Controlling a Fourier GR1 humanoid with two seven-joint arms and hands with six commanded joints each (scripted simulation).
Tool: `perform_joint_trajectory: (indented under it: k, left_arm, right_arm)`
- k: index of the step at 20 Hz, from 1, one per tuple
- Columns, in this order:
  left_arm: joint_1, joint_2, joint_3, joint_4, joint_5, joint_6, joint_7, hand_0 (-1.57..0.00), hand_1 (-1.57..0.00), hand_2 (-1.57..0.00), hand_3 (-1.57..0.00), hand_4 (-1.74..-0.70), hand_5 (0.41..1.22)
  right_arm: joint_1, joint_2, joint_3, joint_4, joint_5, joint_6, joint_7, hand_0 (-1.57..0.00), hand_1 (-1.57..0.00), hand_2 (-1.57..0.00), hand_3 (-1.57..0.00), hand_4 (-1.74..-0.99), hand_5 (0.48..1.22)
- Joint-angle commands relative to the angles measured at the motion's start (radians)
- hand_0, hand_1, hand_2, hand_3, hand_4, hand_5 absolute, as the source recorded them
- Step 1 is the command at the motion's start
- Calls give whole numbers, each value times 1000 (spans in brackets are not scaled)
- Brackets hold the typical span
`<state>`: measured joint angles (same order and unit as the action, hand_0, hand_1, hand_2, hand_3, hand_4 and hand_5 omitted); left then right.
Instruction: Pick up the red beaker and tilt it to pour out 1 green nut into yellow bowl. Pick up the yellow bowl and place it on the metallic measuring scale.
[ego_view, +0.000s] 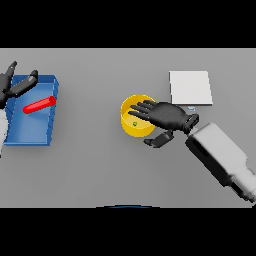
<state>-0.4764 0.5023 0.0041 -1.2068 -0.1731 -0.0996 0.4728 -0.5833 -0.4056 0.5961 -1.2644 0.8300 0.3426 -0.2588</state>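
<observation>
Yellow bowl (137, 123) at bench (100, 165) centre, green nut (134, 124) inside; pour judged done; right robot hand (167, 116) spread over rim, not yet gripping; red beaker (39, 105) lying in blue tray (37, 135); left robot hand (14, 85) spread beside; metallic measuring scale (190, 87) beyond, unloaded.

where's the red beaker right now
In the head view the red beaker lies on its side in the blue tray at the table's left, just below the left hand and far from the yellow bowl.
</observation>
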Motion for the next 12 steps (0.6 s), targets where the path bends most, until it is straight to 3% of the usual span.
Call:
perform_joint_trajectory:
  k: [1, 12]
  left_arm:
    - [-7, 8, 2, 12, -1, -8, -1, 1, 1, 1, 1, -808, 696]
    - [-14, 21, -1, 24, -10, -21, -9, 1, 1, 1, 1, -789, 711]
  right_arm:
    - [-20, 9, 13, 27, 8, 11, -1, 1, 1, 1, 1, -1161, 658]
    - [-128, 68, 88, 200, 52, 85, 2, 1, 1, 1, -22, -1195, 708]
